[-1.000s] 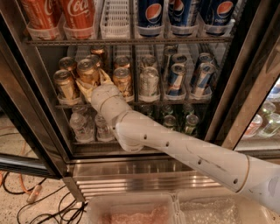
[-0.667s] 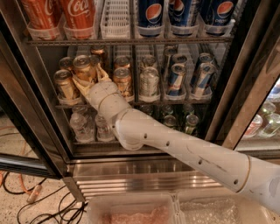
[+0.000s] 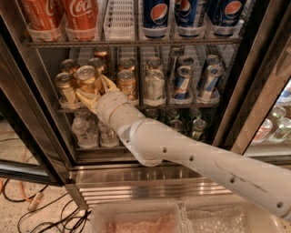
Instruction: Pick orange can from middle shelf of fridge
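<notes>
My own wrist [image 3: 116, 111] hides the lower half of the orange can [image 3: 86, 76] and part of the front of the middle shelf [image 3: 177, 107], so I cannot read the dark writing on the can. My gripper [image 3: 94, 91] is at the left side of this shelf inside the fridge [image 3: 136, 175]. Its yellowish fingers [image 3: 109, 85] stand narrow, pressed on both sides of the can, holding it. Other orange cans [image 3: 126, 82] stand just beside. On the rack above [image 3: 136, 43], cut off at the top edge, I read Coca-Cola on the red cans [image 3: 82, 13] and see the Pepsi sign on the blue cans [image 3: 157, 13].
</notes>
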Controlling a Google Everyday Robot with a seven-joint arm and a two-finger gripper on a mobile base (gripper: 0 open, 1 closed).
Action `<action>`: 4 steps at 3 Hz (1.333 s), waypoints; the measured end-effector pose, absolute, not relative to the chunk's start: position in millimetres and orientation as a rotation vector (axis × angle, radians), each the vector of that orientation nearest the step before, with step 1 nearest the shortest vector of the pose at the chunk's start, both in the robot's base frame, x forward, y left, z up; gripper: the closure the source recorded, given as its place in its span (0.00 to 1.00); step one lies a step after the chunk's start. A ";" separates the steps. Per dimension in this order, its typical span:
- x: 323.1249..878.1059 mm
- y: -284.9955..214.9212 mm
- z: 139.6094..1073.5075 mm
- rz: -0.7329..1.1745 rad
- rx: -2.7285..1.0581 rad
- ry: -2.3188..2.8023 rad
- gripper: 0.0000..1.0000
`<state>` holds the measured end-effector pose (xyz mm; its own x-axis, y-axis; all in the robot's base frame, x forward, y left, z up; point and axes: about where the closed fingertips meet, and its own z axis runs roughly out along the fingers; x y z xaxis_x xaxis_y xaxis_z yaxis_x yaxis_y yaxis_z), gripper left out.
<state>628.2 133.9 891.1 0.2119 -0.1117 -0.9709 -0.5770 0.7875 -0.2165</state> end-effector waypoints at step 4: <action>541.4 14.3 832.0 0.174 -0.529 1.631 1.00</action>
